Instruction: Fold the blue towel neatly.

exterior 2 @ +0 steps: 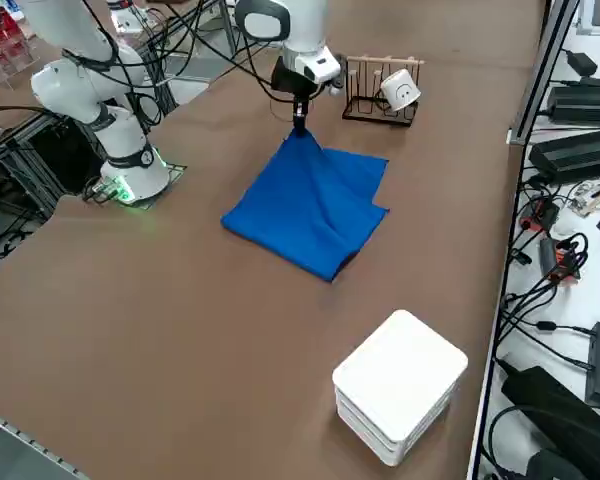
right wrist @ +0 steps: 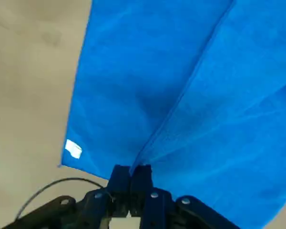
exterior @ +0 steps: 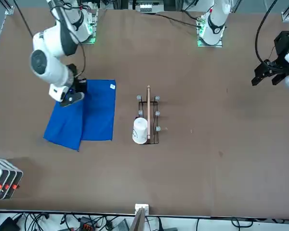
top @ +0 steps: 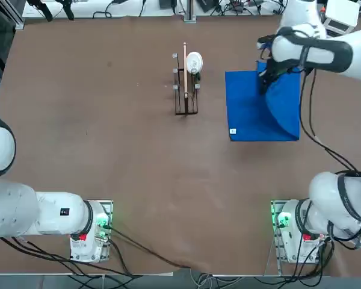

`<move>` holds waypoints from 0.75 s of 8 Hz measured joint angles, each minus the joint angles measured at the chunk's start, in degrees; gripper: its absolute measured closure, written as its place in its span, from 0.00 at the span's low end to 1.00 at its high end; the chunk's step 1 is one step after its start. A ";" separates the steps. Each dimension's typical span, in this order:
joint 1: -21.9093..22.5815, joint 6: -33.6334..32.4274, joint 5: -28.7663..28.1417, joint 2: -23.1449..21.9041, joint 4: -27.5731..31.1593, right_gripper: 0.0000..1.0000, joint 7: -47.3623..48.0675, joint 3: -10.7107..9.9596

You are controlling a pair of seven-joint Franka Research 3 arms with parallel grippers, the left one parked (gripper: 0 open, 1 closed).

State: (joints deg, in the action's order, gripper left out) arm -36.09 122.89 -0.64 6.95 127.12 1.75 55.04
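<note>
Pincer: I have the right gripper [right wrist: 132, 171] shut on the blue towel [right wrist: 181, 86], its two fingers pinching a bit of the cloth's edge between them
Place of the pincer: above the table, over the far left part of the towel
Towel: on the far right part of the table [top: 138, 180], partly raised where I grip it, the rest spread on the surface
Fold: one part of the cloth lies across another, its edge running slantwise up to my grip, and the layers do not line up
Tag: the small white tag [top: 233, 131] shows at the towel's near left corner, face up
Rack: a dark wire rack [top: 186, 99] stands left of the towel, apart from it, with a pale wooden bar [top: 185, 69] running near to far
Mug: a white mug [exterior 2: 400, 90] sits tilted at the rack's right side, toward its far end
Stack: white boxy pieces [exterior 2: 400, 380] stand right of the towel, well apart from it
</note>
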 joint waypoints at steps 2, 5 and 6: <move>5.25 3.35 -0.04 0.17 1.79 0.98 6.80 0.07; 11.03 4.05 -0.06 0.40 2.63 0.98 12.87 0.11; 12.31 4.05 -0.06 0.60 2.75 0.98 14.05 0.11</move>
State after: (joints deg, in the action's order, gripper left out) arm -23.78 126.94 -0.71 7.55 129.87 15.80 55.14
